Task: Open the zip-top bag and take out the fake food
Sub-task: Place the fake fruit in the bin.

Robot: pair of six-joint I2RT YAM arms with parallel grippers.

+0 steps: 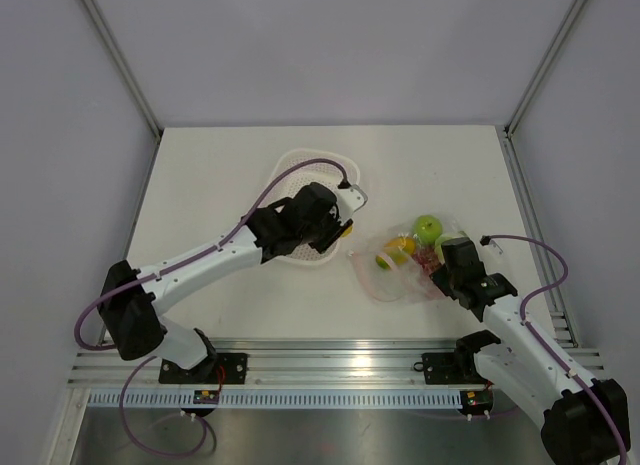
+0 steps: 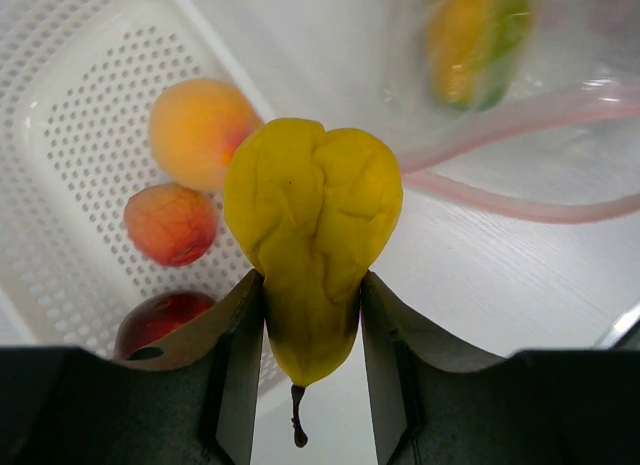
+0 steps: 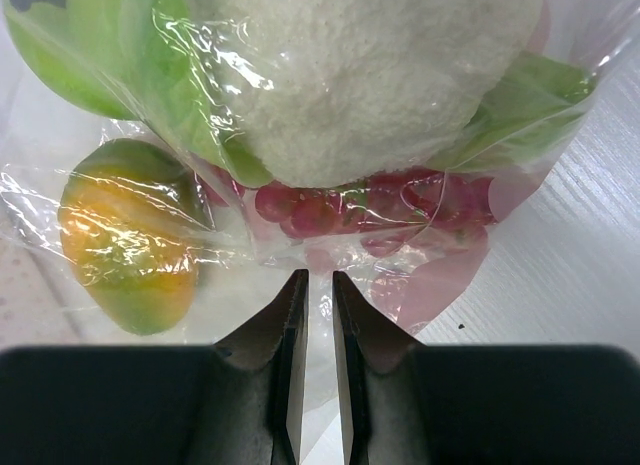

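My left gripper (image 2: pixel 312 280) is shut on a yellow wrinkled fruit (image 2: pixel 312 215) with a dark stem, held just right of the white basket's rim (image 2: pixel 70 105). In the top view this gripper (image 1: pixel 345 225) hangs at the basket's right edge. The zip-top bag (image 1: pixel 395 275) lies to the right, and its pinkish zip strip (image 2: pixel 520 115) gapes open. Inside it are a green apple (image 1: pixel 428 226), an orange-green fruit (image 3: pixel 130 245), a white leafy piece (image 3: pixel 370 75) and red grapes (image 3: pixel 400 200). My right gripper (image 3: pixel 318 277) is shut on the bag's thin film (image 3: pixel 400 285).
The white perforated basket (image 1: pixel 300 170) holds an orange-yellow fruit (image 2: pixel 200 125), a reddish fruit (image 2: pixel 170 223) and a dark red piece (image 2: pixel 160 315). Grey walls close in the white table at the back and on both sides.
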